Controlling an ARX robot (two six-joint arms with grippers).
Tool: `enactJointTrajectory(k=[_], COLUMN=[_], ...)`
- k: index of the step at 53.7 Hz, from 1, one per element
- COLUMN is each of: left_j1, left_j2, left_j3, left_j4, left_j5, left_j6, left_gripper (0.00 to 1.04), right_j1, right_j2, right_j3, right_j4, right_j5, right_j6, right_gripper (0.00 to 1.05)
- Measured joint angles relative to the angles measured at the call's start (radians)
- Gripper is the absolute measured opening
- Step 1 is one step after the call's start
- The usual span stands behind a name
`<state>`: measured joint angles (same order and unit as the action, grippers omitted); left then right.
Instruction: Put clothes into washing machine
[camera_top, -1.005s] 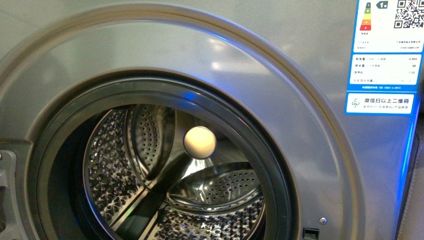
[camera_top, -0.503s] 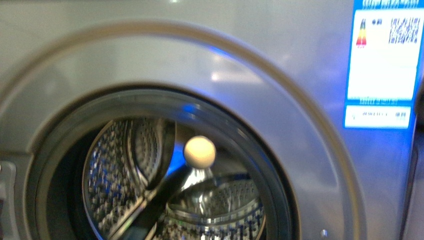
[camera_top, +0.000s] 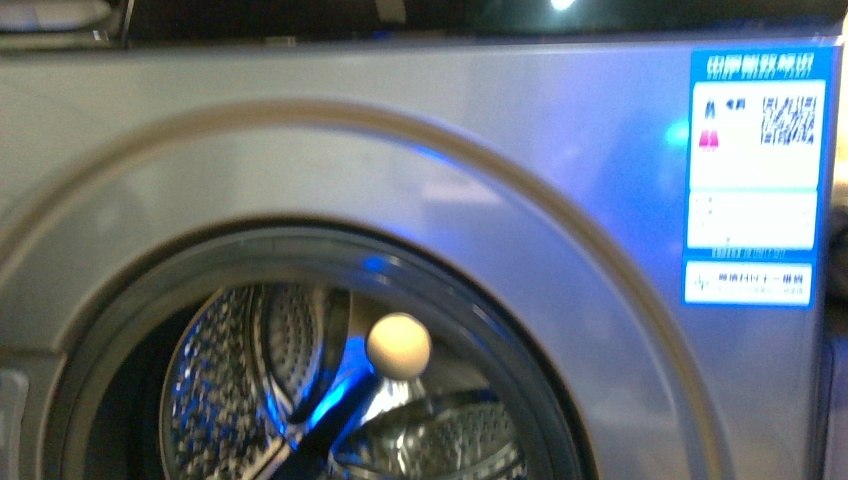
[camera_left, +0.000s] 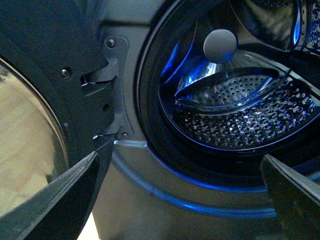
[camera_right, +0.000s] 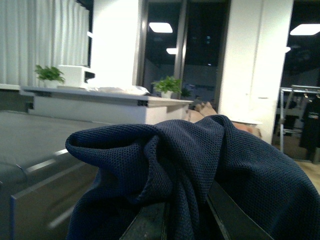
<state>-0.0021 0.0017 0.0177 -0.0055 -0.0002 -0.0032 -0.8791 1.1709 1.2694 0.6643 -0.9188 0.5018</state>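
The silver-grey washing machine (camera_top: 560, 180) fills the front view, its porthole open on the perforated steel drum (camera_top: 230, 390). No arm shows in that view. In the left wrist view my left gripper (camera_left: 180, 187) is open and empty, its dark fingers (camera_left: 55, 202) spread wide in front of the machine's lower front, below the drum mouth (camera_left: 240, 120). In the right wrist view my right gripper (camera_right: 182, 225) is shut on the clothes (camera_right: 180, 165), a dark blue ribbed garment bunched over the jaws and draping to both sides.
The open door (camera_left: 45, 75) with its hinge (camera_left: 107, 75) shows beside the porthole in the left wrist view. A blue-white energy label (camera_top: 755, 175) is at the machine's upper right. A pale round knob (camera_top: 398, 345) sits at the drum's centre. The right wrist view looks out over the machine's grey top (camera_right: 35, 150) into a room with counters.
The front view has shifted upward: the porthole and label now sit lower in the frame, and the machine's top edge has come into view.
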Motion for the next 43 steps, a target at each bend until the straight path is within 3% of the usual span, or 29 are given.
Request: enactJointTrajectory(k=[6, 16, 27, 29, 37, 43], left_j1=[0.0, 0.0, 0.0, 0.0, 0.0, 0.0], left_j2=[0.0, 0.0, 0.0, 0.0, 0.0, 0.0], left_j3=[0.0, 0.0, 0.0, 0.0, 0.0, 0.0], left_j4=[0.0, 0.0, 0.0, 0.0, 0.0, 0.0], left_j5=[0.0, 0.0, 0.0, 0.0, 0.0, 0.0], left_j6=[0.0, 0.0, 0.0, 0.0, 0.0, 0.0], left_gripper=[0.98, 0.98, 0.98, 0.98, 0.98, 0.98], right_j1=[0.11, 0.367, 0.746, 0.871, 1.141, 1.19], right_j2=[-0.018, -0.039, -0.023, -0.008, 0.025, 0.032], right_j3=[0.113, 0.293, 0.483, 0.532, 0.589, 0.589], right_j4=[-0.15, -0.467, -0.793, -0.861, -0.929, -0.932], right_j5=[0.036, 0.13, 0.353, 0.434, 0.593, 0.595], right_j6=[-0.013, -0.121, -0.306, -0.361, -0.466, -0.495], right_gripper=[0.1, 0.1, 0.1, 0.1, 0.1, 0.1])
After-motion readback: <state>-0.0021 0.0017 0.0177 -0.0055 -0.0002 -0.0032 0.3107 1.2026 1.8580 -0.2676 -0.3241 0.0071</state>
